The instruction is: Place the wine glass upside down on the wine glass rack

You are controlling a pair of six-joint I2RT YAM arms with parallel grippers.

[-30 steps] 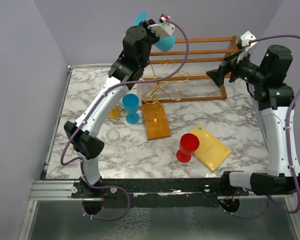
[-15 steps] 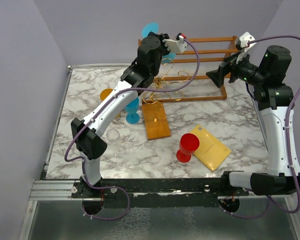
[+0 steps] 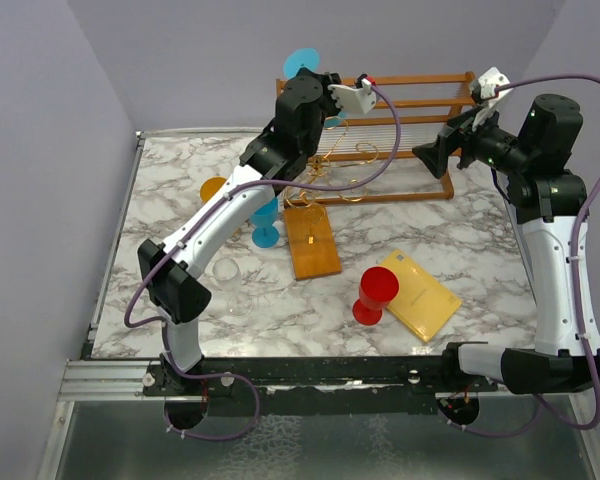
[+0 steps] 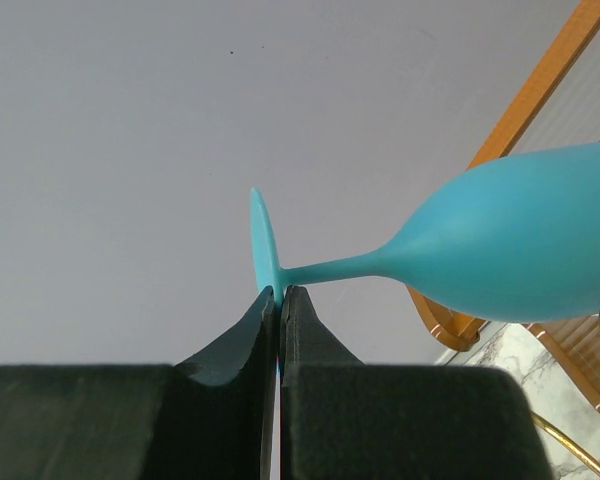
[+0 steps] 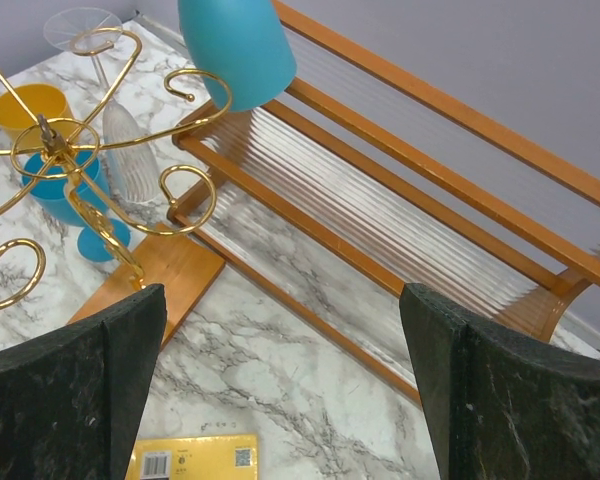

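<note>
Teal wine glass has swung right with the left arm and now hangs mouth-down just above the wine glass rack; left end effector clamped on its foot, right end effector spread wide, idle; hooking looks near

Left claw high, pinched shut, right claw high, spread wide

Far right: we log one wooden slatted shelf.
Near centre: red goblet just beside yellow box.
Left: blue goblet, yellow cup, clear glass.
</note>
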